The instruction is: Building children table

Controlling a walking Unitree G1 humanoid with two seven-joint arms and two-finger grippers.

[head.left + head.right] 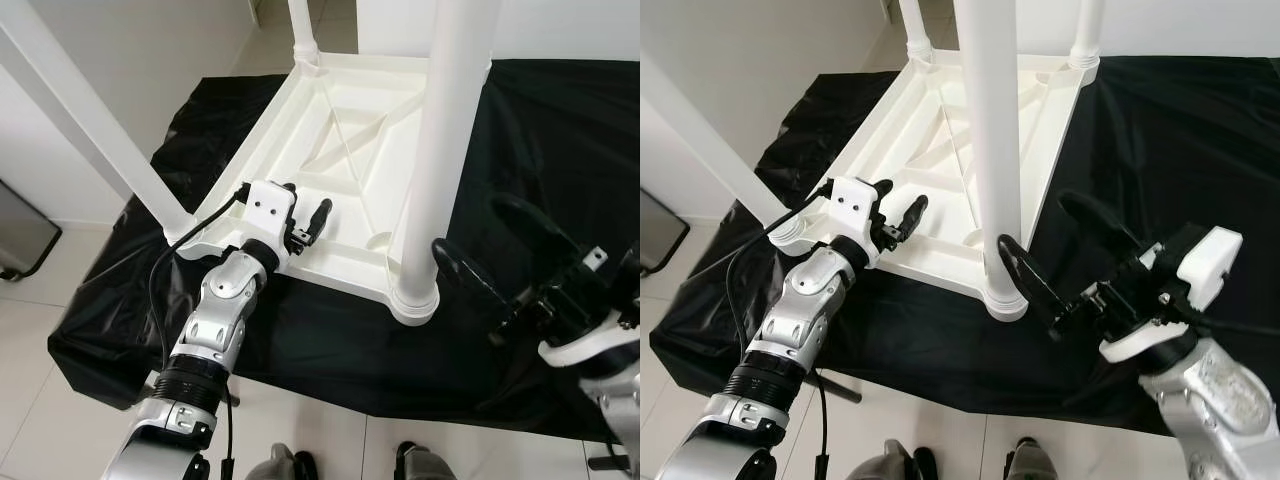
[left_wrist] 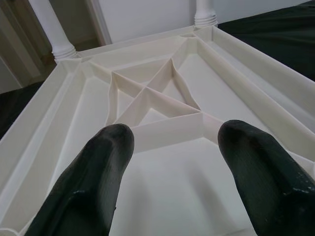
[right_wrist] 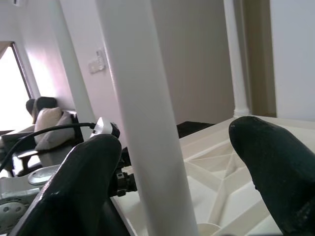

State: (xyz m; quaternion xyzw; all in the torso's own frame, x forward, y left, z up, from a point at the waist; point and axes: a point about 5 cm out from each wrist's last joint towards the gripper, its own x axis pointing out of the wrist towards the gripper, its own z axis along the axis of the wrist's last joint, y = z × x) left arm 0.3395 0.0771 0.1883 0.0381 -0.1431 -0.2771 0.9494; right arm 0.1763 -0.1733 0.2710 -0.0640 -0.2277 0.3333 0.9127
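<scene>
The upturned white plastic table (image 1: 345,150) is lying on the black sheet (image 1: 560,150), legs pointing up. Left gripper (image 1: 312,222) is hovering wide over its near rim; right gripper (image 1: 1060,260) is spreading wide beside the near leg (image 1: 990,130). Plastic likely light, stiff, slick; gripping the leg low suits.

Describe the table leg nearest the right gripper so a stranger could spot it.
On the black sheet lies a white table upside down, legs up. The leg stands in its near right corner, just beyond the open right gripper, closest of all.

Pale tiled floor (image 1: 30,330), white wall (image 1: 150,60), black sheet over a raised work table.
</scene>
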